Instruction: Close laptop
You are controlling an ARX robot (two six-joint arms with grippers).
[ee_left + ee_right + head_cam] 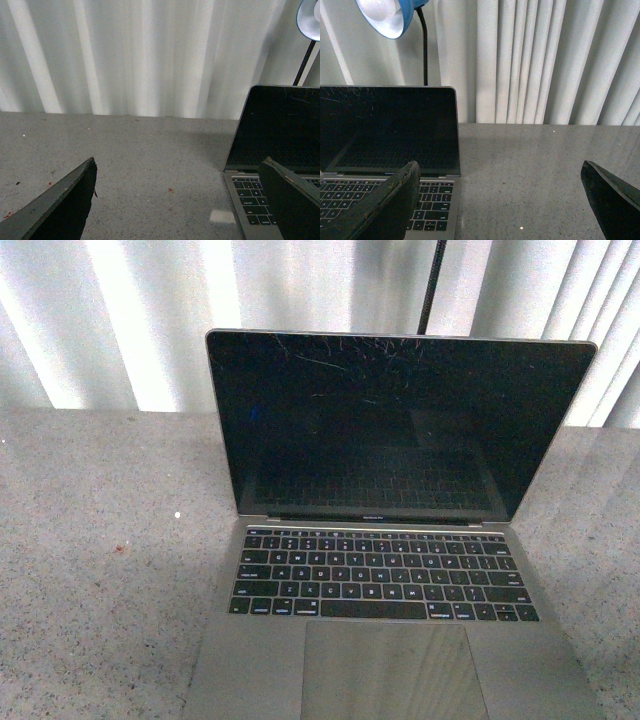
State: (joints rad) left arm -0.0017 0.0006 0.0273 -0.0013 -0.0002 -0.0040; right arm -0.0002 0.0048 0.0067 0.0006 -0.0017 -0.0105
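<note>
The laptop (390, 540) stands open in the middle of the grey table, its scratched black screen upright and facing me, black keys and large trackpad toward the near edge. Neither arm shows in the front view. My left gripper (180, 175) is open and empty, low over the table to the laptop's left; the laptop (272, 150) lies by one finger. My right gripper (500, 175) is open and empty, low over the table to the laptop's right; the laptop (390, 135) lies by one finger.
The grey speckled table (100, 540) runs back to a white pleated curtain (140, 310). A blue desk lamp (387, 15) on a black stem (433, 285) stands behind the laptop. Small red specks (171, 190) lie on the table left of the laptop.
</note>
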